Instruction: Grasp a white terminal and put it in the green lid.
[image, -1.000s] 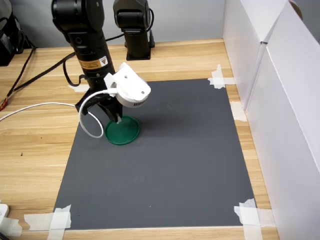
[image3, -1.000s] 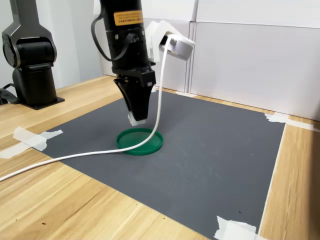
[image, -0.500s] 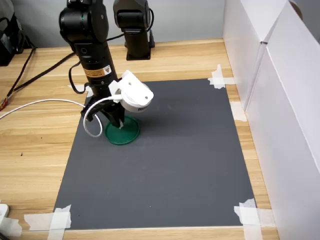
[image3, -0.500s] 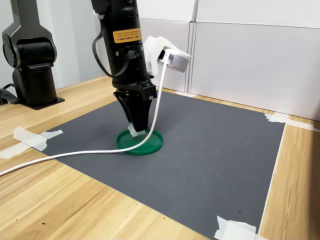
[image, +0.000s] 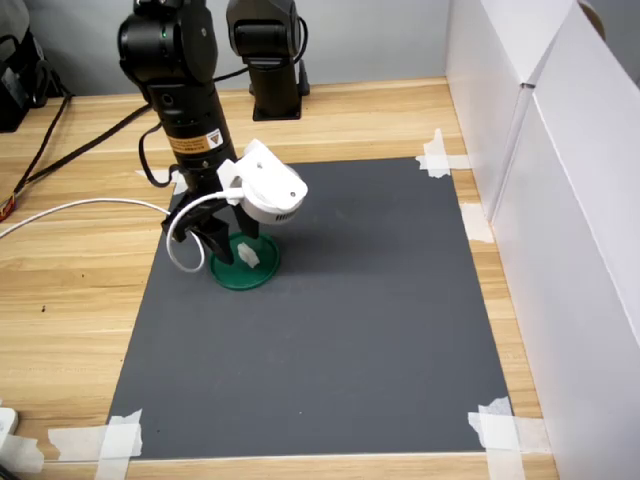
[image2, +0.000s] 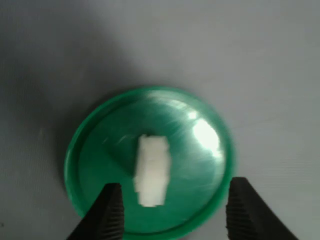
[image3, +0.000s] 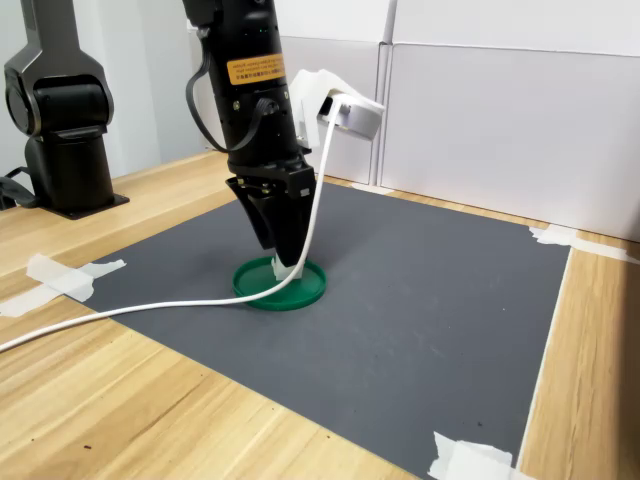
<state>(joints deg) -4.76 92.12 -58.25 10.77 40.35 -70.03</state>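
Note:
The green lid (image: 232, 277) lies on the dark grey mat near the first exterior view's left. The white terminal (image: 248, 254) rests flat inside it, free of the fingers. In the wrist view the terminal (image2: 152, 170) lies lengthwise near the middle of the lid (image2: 200, 125). My gripper (image2: 175, 217) is open, with its black fingertips (image2: 107, 215) spread on either side of the piece and not touching it. In the second exterior view the gripper (image3: 283, 252) hangs just above the lid (image3: 300, 295), and only a white sliver of the terminal (image3: 285, 269) shows.
A second black arm base (image: 265, 60) stands behind the mat. White panels (image: 560, 200) wall off the first exterior view's right side. A white cable (image: 80, 212) trails from the wrist camera across the wood. Tape strips (image: 120, 435) hold the mat's corners.
The gripper came down onto the lid with the terminal, then its fingers opened. The terminal now lies loose in the lid.

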